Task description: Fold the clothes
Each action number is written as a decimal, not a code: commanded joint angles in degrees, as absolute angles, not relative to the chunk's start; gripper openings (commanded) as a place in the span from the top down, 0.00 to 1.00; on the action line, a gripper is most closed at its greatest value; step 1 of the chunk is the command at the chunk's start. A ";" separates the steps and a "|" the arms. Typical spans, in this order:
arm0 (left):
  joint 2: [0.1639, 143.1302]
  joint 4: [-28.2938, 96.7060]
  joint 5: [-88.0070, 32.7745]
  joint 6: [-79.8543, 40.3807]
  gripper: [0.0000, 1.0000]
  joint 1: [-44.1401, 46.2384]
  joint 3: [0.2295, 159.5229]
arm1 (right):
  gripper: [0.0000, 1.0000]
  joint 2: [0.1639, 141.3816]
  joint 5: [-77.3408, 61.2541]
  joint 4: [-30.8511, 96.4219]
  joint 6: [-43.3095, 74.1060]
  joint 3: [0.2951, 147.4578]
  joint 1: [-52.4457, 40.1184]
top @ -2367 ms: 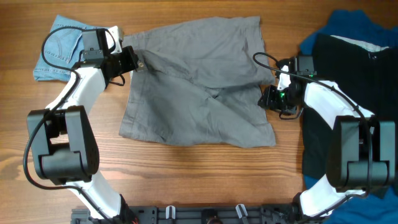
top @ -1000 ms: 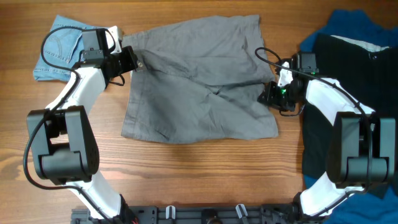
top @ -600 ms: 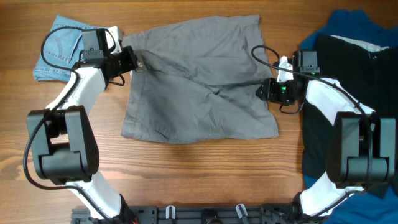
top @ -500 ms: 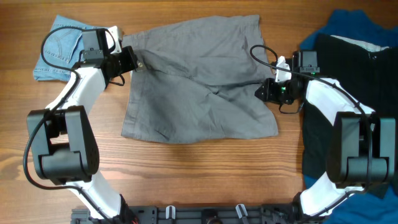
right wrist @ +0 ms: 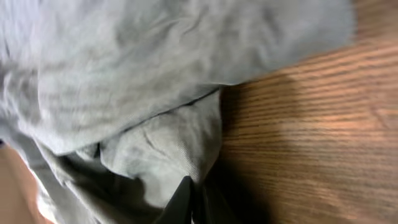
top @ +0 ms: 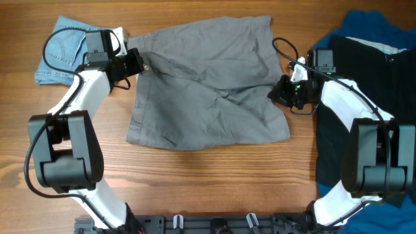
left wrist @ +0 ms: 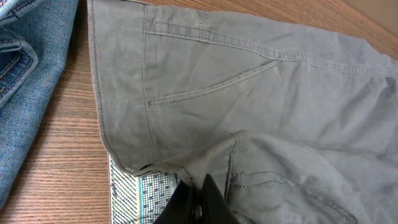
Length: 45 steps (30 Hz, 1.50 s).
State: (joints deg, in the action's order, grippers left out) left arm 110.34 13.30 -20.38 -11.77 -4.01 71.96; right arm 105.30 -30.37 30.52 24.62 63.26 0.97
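Observation:
The grey shorts (top: 208, 84) lie spread across the middle of the table, waistband to the left, legs to the right. My left gripper (top: 140, 64) is shut on the waistband edge; the left wrist view shows its fingers (left wrist: 198, 202) pinching grey cloth (left wrist: 249, 87) beside the patterned inner lining, with the welt pocket above. My right gripper (top: 281, 93) is shut on the right leg's edge; the right wrist view shows its fingers (right wrist: 189, 196) closed on bunched grey cloth (right wrist: 143, 81), lifted slightly off the wood.
Small light-blue denim shorts (top: 60, 52) lie at the far left, also in the left wrist view (left wrist: 28, 81). A black garment (top: 364, 71) over a royal-blue one (top: 364, 23) covers the right edge. Bare wood runs along the front.
My right gripper has moved up and away from me with the leg edge, first inward then up. The right hem has shifted a little. The left arm has not moved.

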 commanded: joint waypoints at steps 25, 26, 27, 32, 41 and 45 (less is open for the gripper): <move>108.64 12.40 -19.44 -12.71 0.96 -4.01 72.99 | 0.51 103.77 -26.72 23.88 2.52 63.33 4.29; 108.64 12.45 -19.44 -12.73 0.96 -4.01 72.99 | 0.51 103.77 -26.48 23.81 2.59 63.33 4.29; 108.64 12.49 -19.46 -12.73 0.96 -4.01 72.99 | 0.47 103.90 -22.61 24.21 3.29 63.29 4.29; 108.64 13.43 -19.46 -12.71 0.96 -4.01 72.99 | 0.47 107.26 -18.68 25.78 3.18 63.29 4.36; 108.64 13.50 -19.44 -12.69 0.96 -4.01 72.99 | 0.83 108.71 -31.73 28.58 1.48 63.29 4.36; 108.64 13.50 -19.42 -12.69 0.96 -4.01 72.99 | 0.96 106.56 -39.57 30.30 1.45 63.83 4.38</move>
